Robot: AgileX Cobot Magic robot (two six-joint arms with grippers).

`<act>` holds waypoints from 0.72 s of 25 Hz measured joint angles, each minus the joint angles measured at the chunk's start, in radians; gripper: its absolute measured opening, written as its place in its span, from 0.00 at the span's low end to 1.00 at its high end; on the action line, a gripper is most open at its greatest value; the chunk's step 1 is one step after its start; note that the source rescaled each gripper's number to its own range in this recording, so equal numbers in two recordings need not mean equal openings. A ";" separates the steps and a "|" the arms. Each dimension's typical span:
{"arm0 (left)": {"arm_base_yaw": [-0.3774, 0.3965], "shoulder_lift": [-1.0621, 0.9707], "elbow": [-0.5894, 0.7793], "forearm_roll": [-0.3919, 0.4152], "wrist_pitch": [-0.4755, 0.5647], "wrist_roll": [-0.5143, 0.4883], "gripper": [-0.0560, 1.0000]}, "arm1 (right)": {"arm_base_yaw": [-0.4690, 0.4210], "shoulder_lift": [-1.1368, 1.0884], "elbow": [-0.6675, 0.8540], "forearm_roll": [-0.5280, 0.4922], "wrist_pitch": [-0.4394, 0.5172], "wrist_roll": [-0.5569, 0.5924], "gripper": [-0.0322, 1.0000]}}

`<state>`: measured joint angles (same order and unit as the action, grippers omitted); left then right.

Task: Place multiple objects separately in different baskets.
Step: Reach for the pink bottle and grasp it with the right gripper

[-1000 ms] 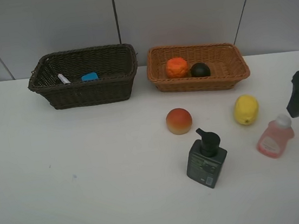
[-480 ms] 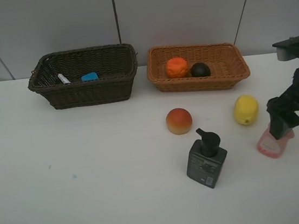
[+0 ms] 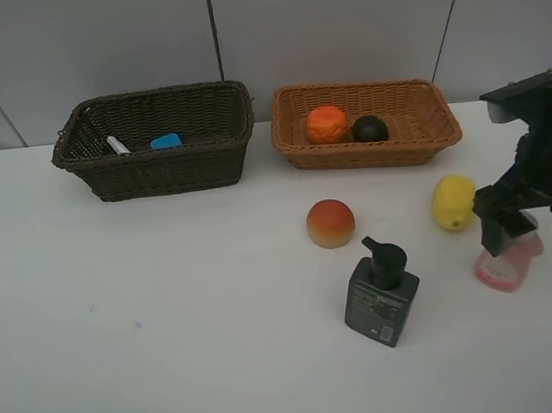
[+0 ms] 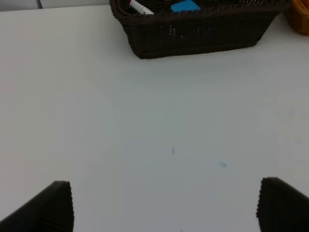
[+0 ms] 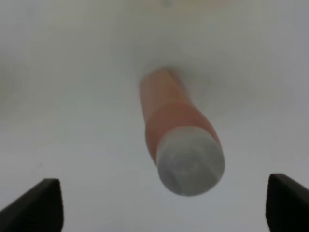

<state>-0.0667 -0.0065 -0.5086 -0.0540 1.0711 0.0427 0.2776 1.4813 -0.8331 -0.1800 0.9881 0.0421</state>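
The dark brown basket (image 3: pixel 166 170) (image 4: pixel 193 34) holds a white marker (image 3: pixel 117 144) (image 4: pixel 140 7) and a blue-topped eraser (image 3: pixel 165 140) (image 4: pixel 185 6). An orange (image 3: pixel 326 124) and a dark mangosteen (image 3: pixel 369 128) lie in the orange-tan basket (image 3: pixel 370 152). On the table are a peach (image 3: pixel 330 223), a lemon (image 3: pixel 454 202), a dark pump bottle (image 3: pixel 381 294) and a pink bottle (image 3: pixel 513 266) (image 5: pixel 181 140). My right gripper (image 3: pixel 505 229) (image 5: pixel 161 205) hangs open just above the pink bottle's white cap, a finger on each side. My left gripper (image 4: pixel 169 208) is open over bare table, well short of the dark basket.
The white table (image 3: pixel 169 320) stands against a grey panelled wall. The lemon lies close to the right gripper's left side. A corner of the orange-tan basket (image 4: pixel 300 19) shows in the left wrist view. The left arm is outside the exterior view.
My right arm has come in from the table's right edge and now sits over the pink bottle, covering its top. The objects and the left gripper have not moved.
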 joint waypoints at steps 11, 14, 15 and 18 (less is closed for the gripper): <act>0.000 0.000 0.000 0.000 0.000 0.000 1.00 | 0.000 0.158 0.000 -0.017 -0.072 -0.003 1.00; 0.000 0.000 0.000 0.000 0.000 0.000 1.00 | 0.000 0.172 0.000 -0.019 -0.077 -0.003 1.00; 0.000 0.000 0.000 0.000 0.000 0.000 1.00 | 0.000 0.174 0.000 -0.020 -0.081 -0.003 1.00; 0.000 0.000 0.000 0.000 0.000 0.000 1.00 | 0.000 0.174 0.000 -0.022 -0.093 -0.003 1.00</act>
<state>-0.0667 -0.0065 -0.5086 -0.0540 1.0711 0.0427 0.2776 1.6551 -0.8331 -0.2020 0.8946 0.0395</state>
